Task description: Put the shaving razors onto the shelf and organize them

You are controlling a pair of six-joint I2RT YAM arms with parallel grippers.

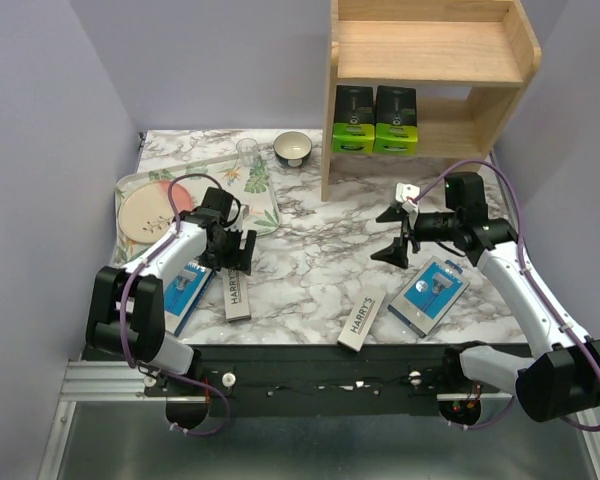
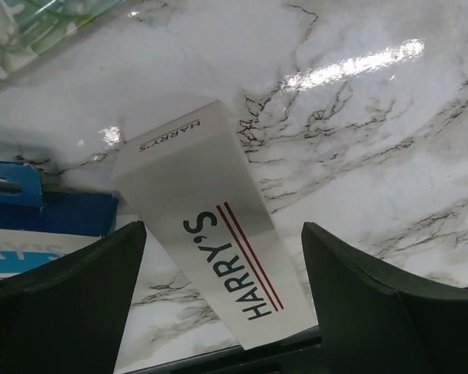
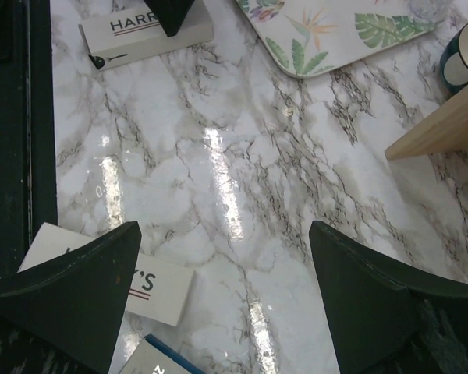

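Hovering with jaws apart, the left gripper [image 1: 242,252] hangs over 1 HARRY'S box [image 2: 210,234] near the table's [image 1: 310,250] left edge. The right gripper [image 1: 392,233], also spread and empty, hangs before the shelf [image 1: 430,50], whose lower tier holds 2 black-and-green boxes [image 1: 355,118]. 2 blue packs [image 1: 430,292] and a second HARRY'S box [image 1: 362,320] lie toward the near edge.

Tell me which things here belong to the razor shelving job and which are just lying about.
Job: shelf, two green-ended boxes on its lower level, two white Harry's boxes, two blue packs.
Lying about: floral tray, pink plate, bowl, glass.
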